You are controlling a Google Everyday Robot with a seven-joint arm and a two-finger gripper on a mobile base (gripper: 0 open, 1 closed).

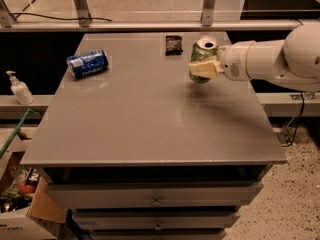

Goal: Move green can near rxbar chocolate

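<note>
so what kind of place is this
Likely a lab or workshop: grey drawer cabinet, pump bottle on a ledge, cardboard boxes below. The claw grips the green can over the cabinet.

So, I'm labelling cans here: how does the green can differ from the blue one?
The green can is light green; the blue can is blue. The green can is held roughly upright by the gripper, near the rxbar chocolate at the far edge of the table; the blue can lies on its side, untouched. Both are drink cans alike in size.
</note>
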